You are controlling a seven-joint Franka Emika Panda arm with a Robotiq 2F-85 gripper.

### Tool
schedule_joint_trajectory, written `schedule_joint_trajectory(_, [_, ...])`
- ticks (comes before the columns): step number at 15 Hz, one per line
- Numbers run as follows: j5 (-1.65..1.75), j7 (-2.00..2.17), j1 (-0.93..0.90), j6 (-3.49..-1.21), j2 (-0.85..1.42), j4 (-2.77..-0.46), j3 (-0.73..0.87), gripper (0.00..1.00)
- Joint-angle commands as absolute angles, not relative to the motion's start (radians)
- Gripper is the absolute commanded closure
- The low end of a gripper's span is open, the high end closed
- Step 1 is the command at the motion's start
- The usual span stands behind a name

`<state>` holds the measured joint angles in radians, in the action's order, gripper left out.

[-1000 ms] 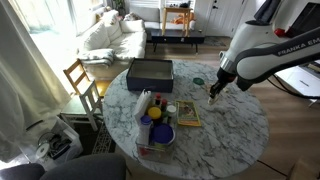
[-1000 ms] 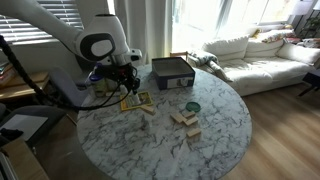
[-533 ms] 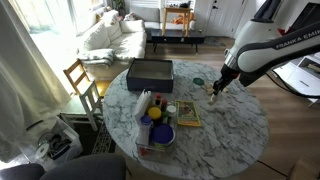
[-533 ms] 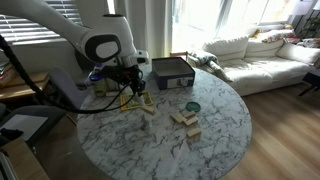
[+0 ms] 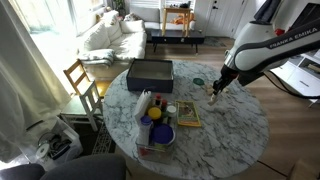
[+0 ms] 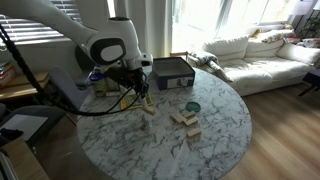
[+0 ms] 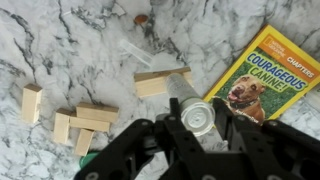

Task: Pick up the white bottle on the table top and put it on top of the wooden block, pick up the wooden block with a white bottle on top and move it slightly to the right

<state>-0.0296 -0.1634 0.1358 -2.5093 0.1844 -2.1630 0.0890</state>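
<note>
My gripper (image 7: 198, 125) is shut on the tiny white bottle (image 7: 196, 113), seen cap-on in the wrist view and held above the white marble table top (image 7: 60, 50). The pale tan wooden block (image 7: 160, 82) lies on the marble just beyond the bottle, beside the book. In both exterior views the gripper (image 5: 213, 92) (image 6: 141, 96) hangs low over the table (image 5: 235, 130) (image 6: 140, 150), close to the block (image 6: 148, 109). There the bottle shows below the fingers.
A yellow dog book (image 7: 265, 72) (image 5: 187, 113) lies next to the block. Several loose tan blocks (image 7: 78, 122) (image 6: 185, 120) lie in a cluster. A dark box (image 5: 150, 72) (image 6: 172, 72), a green round lid (image 6: 192, 106) and a bin of bottles (image 5: 155, 128) also stand on the table.
The gripper has moved sideways with the bottle, away from the book and toward the wooden block. Nothing else on the table moved.
</note>
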Motion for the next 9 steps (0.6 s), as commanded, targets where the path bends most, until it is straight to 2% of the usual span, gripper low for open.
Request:
schedule_joint_trajectory(1, [-0.059,-0.199,0.152,-2.483,0.205,-2.134,0.088,0.88])
schedule_joint_trajectory(4, [-0.064,-0.197,0.158,-2.480,0.214,-2.123,0.087,0.88])
schedule_joint_trajectory(5, [-0.066,-0.198,0.160,-2.477,0.217,-2.120,0.087,0.75])
schedule_joint_trajectory(7, [-0.070,-0.198,0.162,-2.473,0.221,-2.114,0.086,0.73])
schedule_joint_trajectory(8, [-0.067,-0.190,0.161,-2.468,0.224,-2.110,0.088,0.38])
schedule_joint_trajectory(9, [-0.076,-0.198,0.164,-2.463,0.224,-2.107,0.086,0.37])
